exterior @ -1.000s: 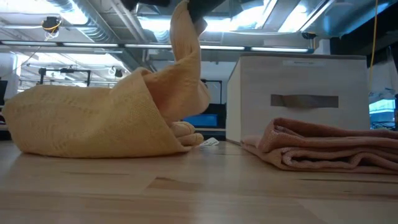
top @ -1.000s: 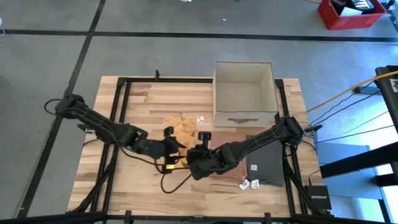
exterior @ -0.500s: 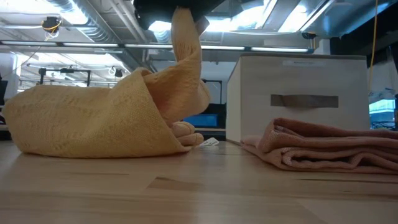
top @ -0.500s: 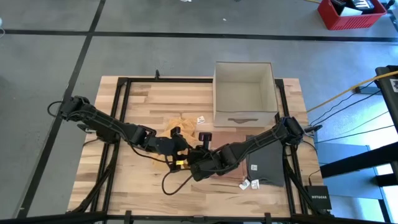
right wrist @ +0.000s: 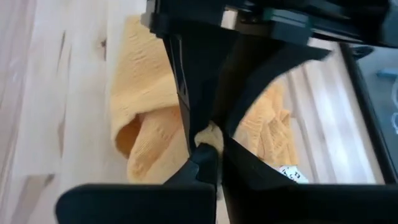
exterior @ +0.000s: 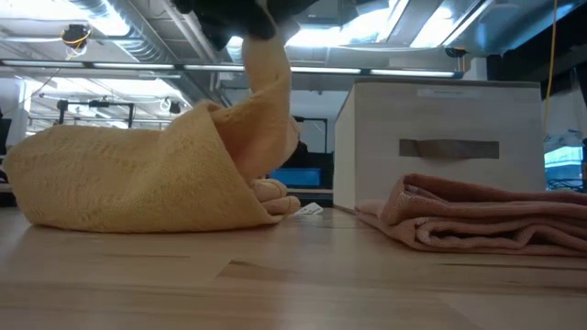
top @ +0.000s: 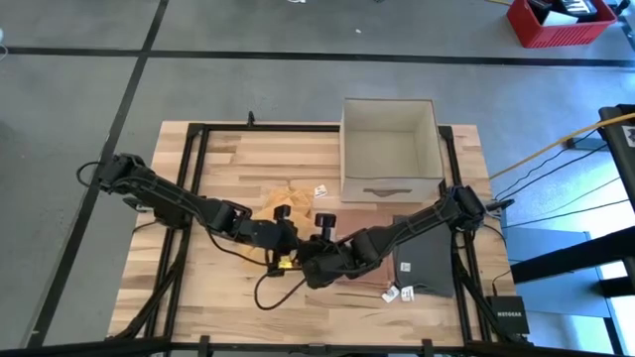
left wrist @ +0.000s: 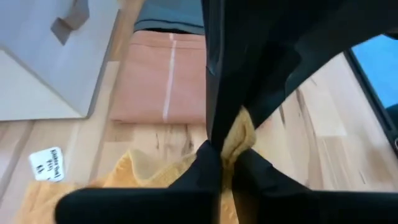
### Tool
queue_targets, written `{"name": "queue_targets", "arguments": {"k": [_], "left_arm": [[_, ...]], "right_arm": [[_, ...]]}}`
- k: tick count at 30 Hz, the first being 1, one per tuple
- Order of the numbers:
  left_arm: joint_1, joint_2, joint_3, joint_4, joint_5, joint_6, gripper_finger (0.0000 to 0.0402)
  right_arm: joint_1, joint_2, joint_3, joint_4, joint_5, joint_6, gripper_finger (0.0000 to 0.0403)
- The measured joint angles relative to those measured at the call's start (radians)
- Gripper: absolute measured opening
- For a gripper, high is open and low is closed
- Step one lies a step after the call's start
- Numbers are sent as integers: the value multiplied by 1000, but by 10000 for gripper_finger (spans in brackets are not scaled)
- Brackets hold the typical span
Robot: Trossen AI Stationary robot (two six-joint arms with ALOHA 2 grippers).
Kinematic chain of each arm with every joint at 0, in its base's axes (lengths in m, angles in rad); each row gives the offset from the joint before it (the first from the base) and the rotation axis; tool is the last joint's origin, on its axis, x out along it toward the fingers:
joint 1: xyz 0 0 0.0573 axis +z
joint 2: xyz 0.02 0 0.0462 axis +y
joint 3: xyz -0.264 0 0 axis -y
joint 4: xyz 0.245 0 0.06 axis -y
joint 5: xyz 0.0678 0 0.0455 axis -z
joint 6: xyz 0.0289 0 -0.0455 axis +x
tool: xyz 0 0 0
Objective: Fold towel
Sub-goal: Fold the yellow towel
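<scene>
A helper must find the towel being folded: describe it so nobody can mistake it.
On the light wooden table, look left of the open white fabric box. There lies the crumpled yellow waffle-weave towel, one corner pulled up by both grippers. The neighbouring salmon-pink towel is neatly folded flat and untouched.

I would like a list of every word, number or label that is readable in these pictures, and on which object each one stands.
"NETGEAR": on the small black device beside the table's right edge, high view.
White tag beside the yellow towel: dark marks, too blurred to read.
White tags near the dark folded cloth: too small to read.
Nothing else is legible.
</scene>
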Motion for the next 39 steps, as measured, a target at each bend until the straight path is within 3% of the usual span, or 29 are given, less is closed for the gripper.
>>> {"name": "queue_targets", "arguments": {"k": [2,10,16,24,33,39], "left_arm": [[-7,-9,18,-35,-3,2,11],[-111,-97,75,-195,3,-30,4],[-250,-184,84,-209,13,-89,4],[-473,-217,80,-209,15,-287,7],[-674,-165,41,-206,-187,-501,8],[-721,-137,-5,-206,-227,-648,4]], "right_arm": [[3,0,13,-1,50,18,18],[57,-7,168,-287,33,27,99],[111,-7,141,-374,45,19,133],[91,-7,-106,-111,37,-81,134],[-20,-6,-333,254,-30,-169,133],[-100,-6,-395,399,-99,-273,133]]}}
